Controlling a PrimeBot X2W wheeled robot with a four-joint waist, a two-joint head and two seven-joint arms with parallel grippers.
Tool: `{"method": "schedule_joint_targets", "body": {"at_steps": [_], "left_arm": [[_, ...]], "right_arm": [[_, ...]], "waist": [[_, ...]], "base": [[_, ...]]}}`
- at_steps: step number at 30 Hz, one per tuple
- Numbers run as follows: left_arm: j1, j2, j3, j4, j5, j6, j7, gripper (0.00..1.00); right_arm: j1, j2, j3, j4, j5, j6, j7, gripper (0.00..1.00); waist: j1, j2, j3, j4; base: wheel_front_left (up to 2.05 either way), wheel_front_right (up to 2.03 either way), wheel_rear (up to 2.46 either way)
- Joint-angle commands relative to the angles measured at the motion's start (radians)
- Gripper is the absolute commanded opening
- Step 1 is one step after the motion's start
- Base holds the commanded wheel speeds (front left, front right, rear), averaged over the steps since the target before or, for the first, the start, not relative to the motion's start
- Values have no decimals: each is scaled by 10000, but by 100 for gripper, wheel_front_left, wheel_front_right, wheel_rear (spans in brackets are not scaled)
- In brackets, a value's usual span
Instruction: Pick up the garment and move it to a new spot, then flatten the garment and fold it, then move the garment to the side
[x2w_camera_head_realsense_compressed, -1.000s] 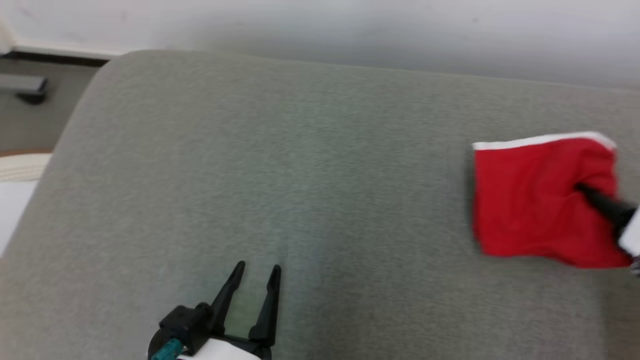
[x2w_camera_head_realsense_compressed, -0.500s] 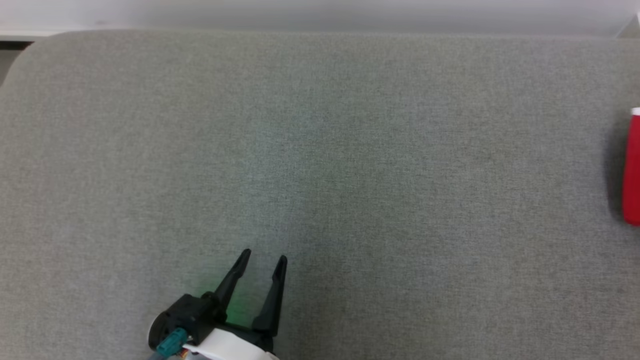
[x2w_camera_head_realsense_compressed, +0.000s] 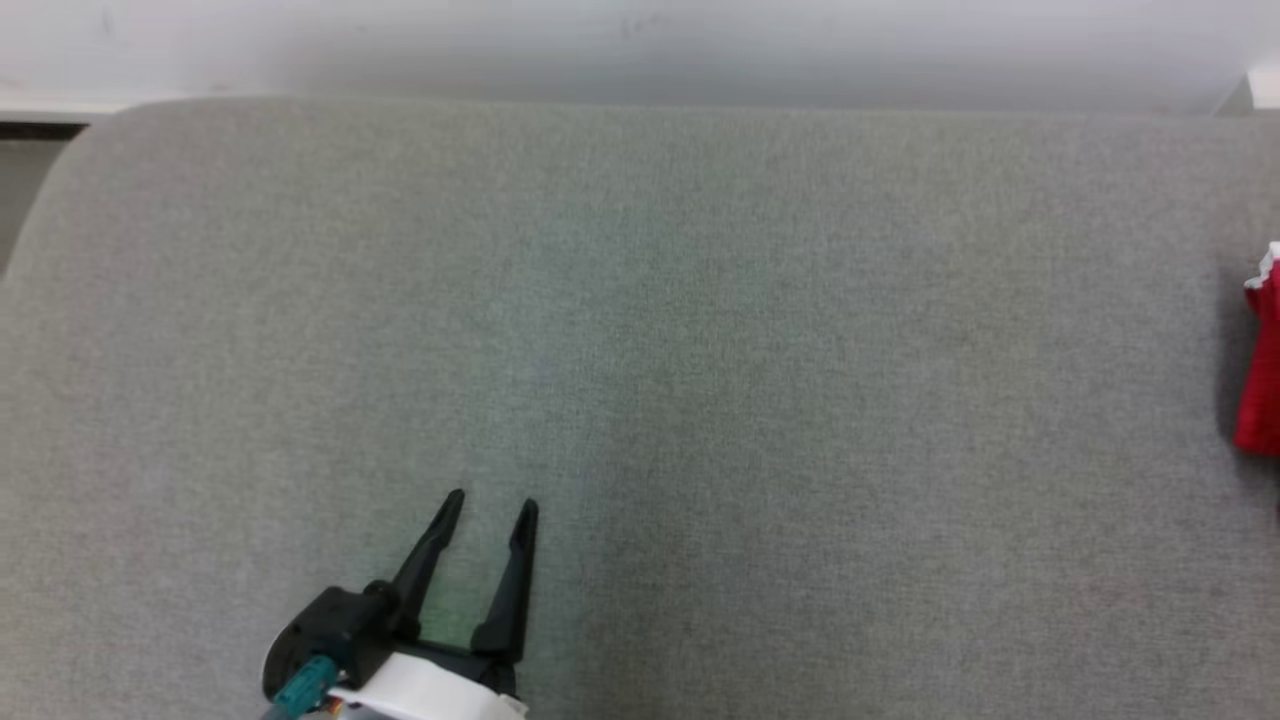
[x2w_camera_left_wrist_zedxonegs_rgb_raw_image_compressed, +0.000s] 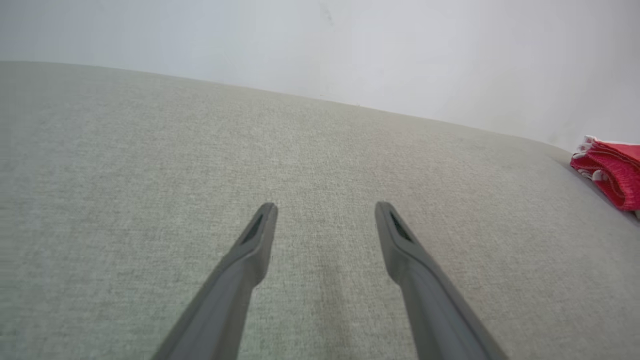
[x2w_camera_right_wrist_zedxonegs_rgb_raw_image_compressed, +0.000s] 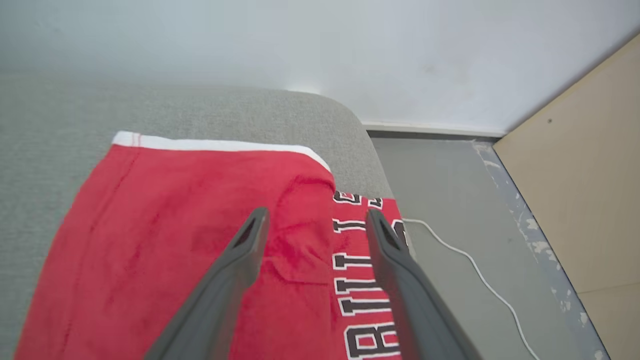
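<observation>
Judged as last step, set-aside done: see folded garment (x2w_camera_right_wrist_zedxonegs_rgb_raw_image_compressed: 200, 240) at right edge of cushion (x2w_camera_head_realsense_compressed: 640, 300), partly overhanging. Note right end effector (x2w_camera_right_wrist_zedxonegs_rgb_raw_image_compressed: 316, 214) spread over it, pinching nothing, and left end effector (x2w_camera_head_realsense_compressed: 492, 500) spread well to its left. Next, lift right arm clear without snagging cloth.

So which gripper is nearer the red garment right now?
Right. The right gripper hangs open directly over the red garment; the left gripper sits open far across the grey cushion from it.
</observation>
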Motion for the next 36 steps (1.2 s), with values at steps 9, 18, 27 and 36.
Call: {"method": "schedule_joint_targets", "body": {"at_steps": [9,18,27,36], "left_arm": [[965,29,524,115,26,340,0,100],[1665,30,629,118,292,779,0,100],[2047,28,670,-7,626,927,0,100],[2089,-19,520,43,747,929,1,0]], "right_arm": [[2553,1721,224,-2758,-309,-29,-2892,100],[5079,3518,1617,-3178,-1029,-30,-6277,100],[5887,4296,2680,-1522,-885,-32,-8031,100],[5686,4668,2682,-1187,-1252,2,-8043,0]], "waist": [[-1,0,-1839,-96],[-1,0,-2911,-199],[-1,0,-3271,-263],[-1,0,-3366,-308]], "base": [[0,0,0],[0,0,0],[0,0,0],[0,0,0]]}}
